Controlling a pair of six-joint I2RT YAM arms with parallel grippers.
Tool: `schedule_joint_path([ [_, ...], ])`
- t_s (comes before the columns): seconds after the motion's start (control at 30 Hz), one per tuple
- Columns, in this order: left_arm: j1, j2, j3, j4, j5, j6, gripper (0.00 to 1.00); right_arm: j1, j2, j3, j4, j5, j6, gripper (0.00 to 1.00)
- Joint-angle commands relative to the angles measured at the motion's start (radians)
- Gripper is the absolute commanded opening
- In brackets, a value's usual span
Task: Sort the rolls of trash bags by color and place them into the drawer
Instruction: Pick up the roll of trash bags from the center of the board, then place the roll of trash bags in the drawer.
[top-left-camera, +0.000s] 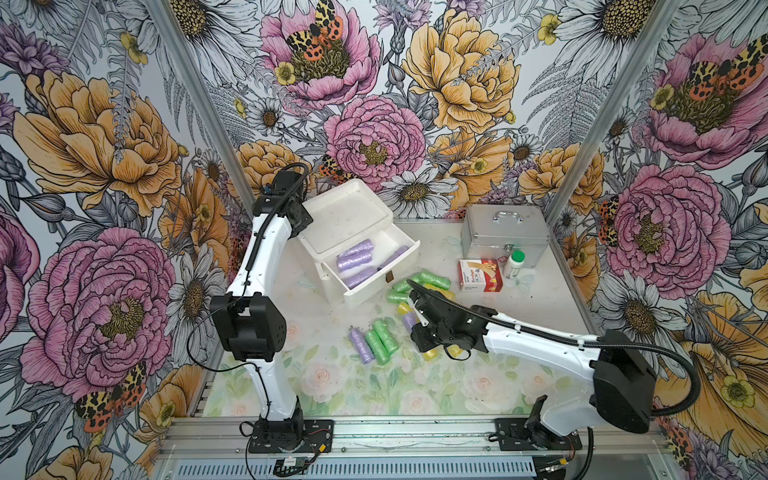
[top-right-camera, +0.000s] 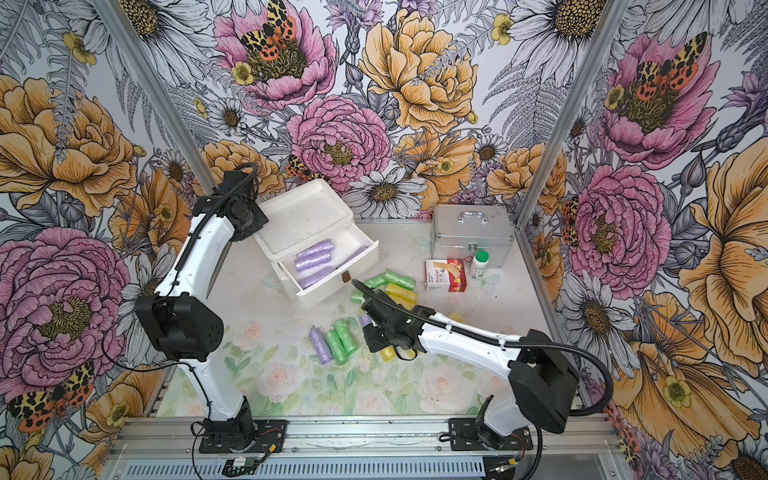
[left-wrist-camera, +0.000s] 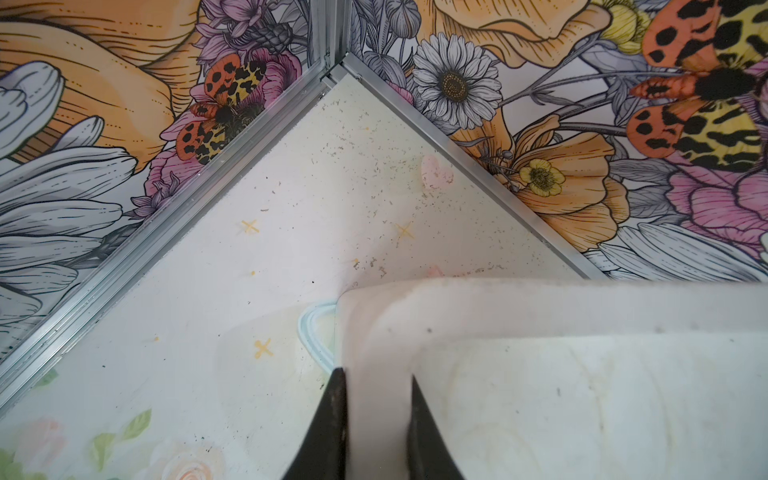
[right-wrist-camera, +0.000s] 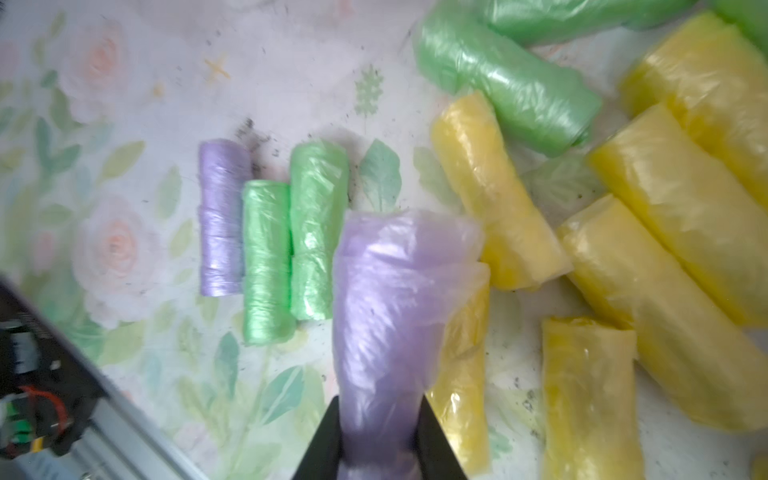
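Lilac roll (right-wrist-camera: 395, 311) is clamped in the right hand (right-wrist-camera: 378, 401), its arm stretched low over loose rolls (top-left-camera: 380, 347) on the tabletop (top-left-camera: 457, 374); the left hand (left-wrist-camera: 376, 373), elbow bent high, pinches the drawer cabinet (left-wrist-camera: 540, 307) rim.

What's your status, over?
Left gripper shut on the cabinet rim. Right gripper shut on a lilac roll. Drawer open, holding only lilac rolls. Green rolls lie by the drawer front.
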Motion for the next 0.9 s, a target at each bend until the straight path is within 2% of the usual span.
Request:
schedule_joint_path([
  [0.0, 0.001, 0.008, -0.029, -0.067, 0.206, -0.093, 0.00, -0.051, -0.083, 0.093, -0.024, -0.139, 0.059, 0.27],
  [0.17, 0.000, 0.013, -0.030, -0.067, 0.211, -0.107, 0.00, -0.124, -0.061, 0.282, -0.023, -0.186, 0.165, 0.28],
  [0.43, -0.011, 0.016, -0.018, -0.066, 0.222, -0.114, 0.00, -0.198, 0.181, 0.652, 0.013, -0.155, 0.430, 0.29],
  [0.63, -0.012, 0.016, -0.016, -0.067, 0.227, -0.114, 0.00, -0.230, 0.319, 0.710, 0.126, -0.106, 0.678, 0.29],
  [0.87, -0.011, 0.026, -0.012, -0.066, 0.239, -0.111, 0.00, -0.229, 0.429, 0.752, 0.196, -0.095, 0.813, 0.29],
])
